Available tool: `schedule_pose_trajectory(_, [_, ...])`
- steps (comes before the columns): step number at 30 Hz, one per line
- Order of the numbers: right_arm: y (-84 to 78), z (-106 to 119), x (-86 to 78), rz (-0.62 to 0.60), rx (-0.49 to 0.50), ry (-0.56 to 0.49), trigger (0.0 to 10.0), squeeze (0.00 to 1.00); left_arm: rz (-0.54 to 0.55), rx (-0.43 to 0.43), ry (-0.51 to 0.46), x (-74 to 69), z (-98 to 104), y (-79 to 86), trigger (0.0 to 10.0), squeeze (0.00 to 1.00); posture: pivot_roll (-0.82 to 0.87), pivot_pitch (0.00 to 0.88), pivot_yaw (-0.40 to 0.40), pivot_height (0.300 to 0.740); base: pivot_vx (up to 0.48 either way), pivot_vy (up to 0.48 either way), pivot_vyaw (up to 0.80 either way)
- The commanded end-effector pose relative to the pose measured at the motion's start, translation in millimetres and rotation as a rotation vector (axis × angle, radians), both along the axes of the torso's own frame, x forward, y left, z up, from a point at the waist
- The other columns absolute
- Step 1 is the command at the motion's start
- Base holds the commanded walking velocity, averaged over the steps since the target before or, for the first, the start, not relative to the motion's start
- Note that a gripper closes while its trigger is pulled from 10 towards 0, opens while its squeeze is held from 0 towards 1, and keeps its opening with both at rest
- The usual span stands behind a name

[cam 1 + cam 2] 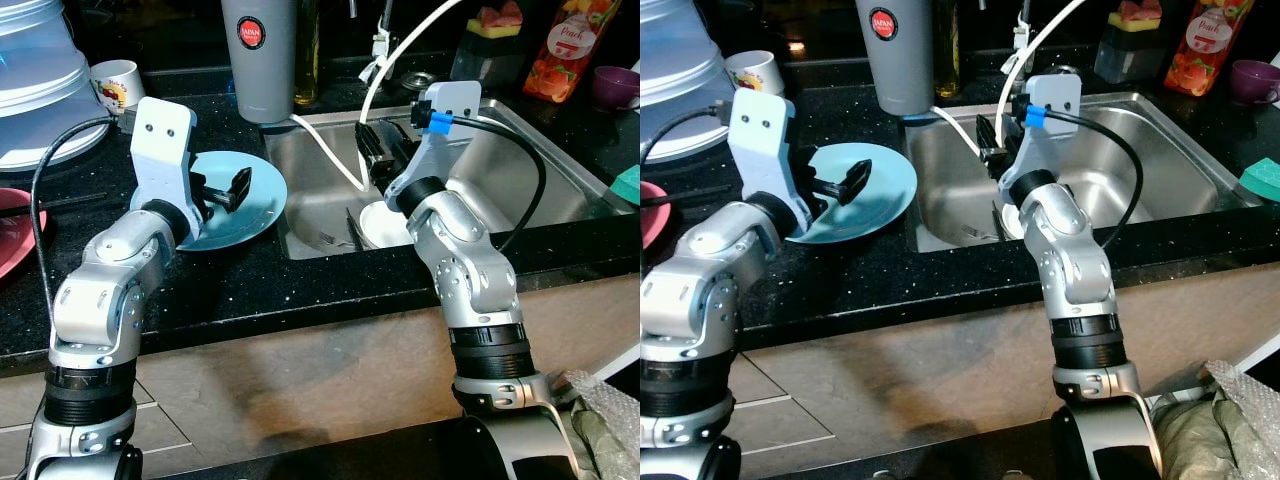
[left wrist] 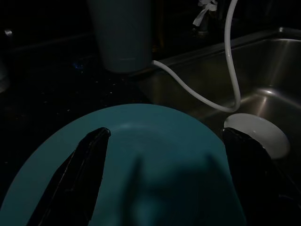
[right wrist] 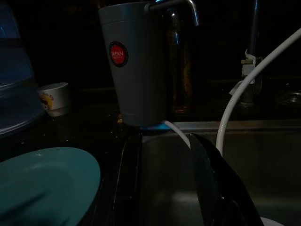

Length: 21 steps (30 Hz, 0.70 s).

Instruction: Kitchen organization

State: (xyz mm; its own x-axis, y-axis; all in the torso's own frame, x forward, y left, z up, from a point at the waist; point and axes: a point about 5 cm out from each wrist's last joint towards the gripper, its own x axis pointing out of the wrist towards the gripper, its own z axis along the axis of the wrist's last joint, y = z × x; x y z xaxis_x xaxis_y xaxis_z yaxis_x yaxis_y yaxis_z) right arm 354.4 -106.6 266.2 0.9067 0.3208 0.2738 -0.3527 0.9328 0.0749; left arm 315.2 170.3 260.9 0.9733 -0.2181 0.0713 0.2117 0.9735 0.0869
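My left gripper [image 2: 162, 155] hovered spread over the teal plate [image 1: 255, 205] on the black speckled counter [image 1: 250, 285]; my right gripper's [image 1: 372, 150] state was unclear above the steel sink [image 1: 520, 190].

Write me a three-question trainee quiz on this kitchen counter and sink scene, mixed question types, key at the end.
1. True or false: the teal plate lies on the black counter beside the sink, not in the basin.
2. Multiple choice: what lies on the sink floor by the right gripper? A. a white dish B. a red pan C. a glass jar
3. Fill in: the left gripper hovers over the teal plate with its fingers ____.

Key
1. True; the plate sits on the counter to the left of the basin.
2. A; the white dish lies at the bottom, near the white hose.
3. Open; the two fingers stand wide apart over the plate.
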Motion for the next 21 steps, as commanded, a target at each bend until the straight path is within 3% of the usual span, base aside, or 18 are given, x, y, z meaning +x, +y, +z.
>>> schedule_pose_trajectory(1, [-1.3,2,-1.5,0.004,0.005,-0.007,10.0,0.00,0.023,0.005,-0.010,1.8,3,4.8,10.0,0.00,0.02,0.074,-0.001,0.740,0.000,0.000,0.00])
schedule_pose_trajectory(17, [-2.6,2,1.0,0.007,0.022,0.009,10.0,0.00,0.064,0.046,-0.034,6.1,9,13.0,10.0,0.00,0.01,0.089,0.007,0.740,0.000,0.000,0.00])
schedule_pose_trajectory(21, [-3.3,1,1.0,0.006,0.021,0.011,10.0,0.00,0.084,0.018,-0.012,7.1,9,17.3,10.0,0.00,0.02,0.090,0.004,0.740,0.000,0.000,0.00])
